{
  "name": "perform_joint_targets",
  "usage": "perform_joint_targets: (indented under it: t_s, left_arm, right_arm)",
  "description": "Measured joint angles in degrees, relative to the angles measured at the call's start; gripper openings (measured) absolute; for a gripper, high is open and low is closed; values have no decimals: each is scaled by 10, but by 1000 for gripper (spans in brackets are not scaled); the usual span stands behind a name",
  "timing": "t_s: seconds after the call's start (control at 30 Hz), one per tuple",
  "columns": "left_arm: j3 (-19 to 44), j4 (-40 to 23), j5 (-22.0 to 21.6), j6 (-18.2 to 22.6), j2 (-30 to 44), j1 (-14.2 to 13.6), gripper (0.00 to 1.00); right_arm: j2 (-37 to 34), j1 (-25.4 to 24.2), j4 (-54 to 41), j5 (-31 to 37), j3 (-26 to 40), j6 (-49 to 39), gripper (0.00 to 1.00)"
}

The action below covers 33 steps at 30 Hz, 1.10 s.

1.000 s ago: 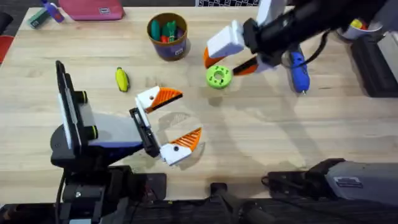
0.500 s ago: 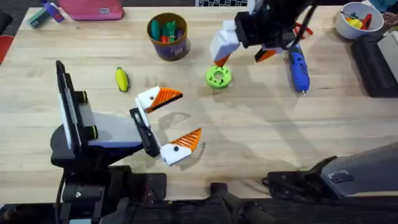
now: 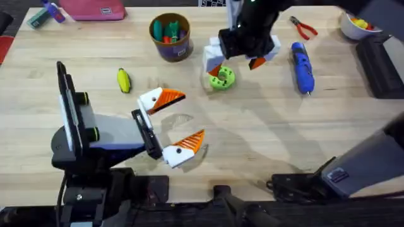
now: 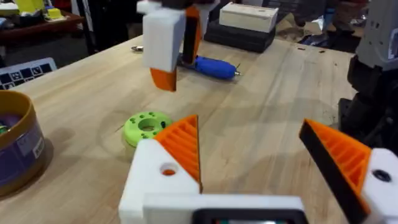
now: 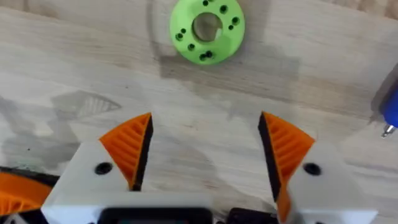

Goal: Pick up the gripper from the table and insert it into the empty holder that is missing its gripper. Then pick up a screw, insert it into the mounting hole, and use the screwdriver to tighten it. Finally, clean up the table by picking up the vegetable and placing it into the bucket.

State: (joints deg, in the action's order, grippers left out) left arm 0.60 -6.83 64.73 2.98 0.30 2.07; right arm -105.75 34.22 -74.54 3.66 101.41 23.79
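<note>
Right now my right gripper point(image 3: 235, 57) hangs above the lime-green disc point(image 3: 221, 77) at the far middle of the table point(image 3: 265, 145), jaws spread wide with nothing between them. My left gripper point(image 3: 175, 123) rests low near the front left, jaws also wide and holding nothing. I see the screwdriver point(image 3: 302, 66) lying to the disc's right, the vegetable point(image 3: 124, 80) well to its left, and the bucket point(image 3: 170, 36) at the far edge between them.

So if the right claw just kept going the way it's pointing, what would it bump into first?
Probably the green disc, which lies just ahead of the open right claw; depth is hard to judge, so it could meet the table first.
</note>
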Motion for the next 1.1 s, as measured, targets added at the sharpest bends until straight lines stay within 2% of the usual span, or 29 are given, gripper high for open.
perform_joint_targets:
  t_s: [0.3,0.57,0.83,1.1]
  left_arm:
    - [0,0,0,0,0,0,986]
    - [0,0,0,0,0,0,985]
    - [0,0,0,0,0,0,986]
    - [0,0,0,0,0,0,986]
  right_arm:
    - [-60,-2,32,2,0,2,860]
    - [-110,-4,53,2,0,2,722]
    - [-136,-16,62,2,0,3,578]
    - [-145,-19,75,2,0,3,528]
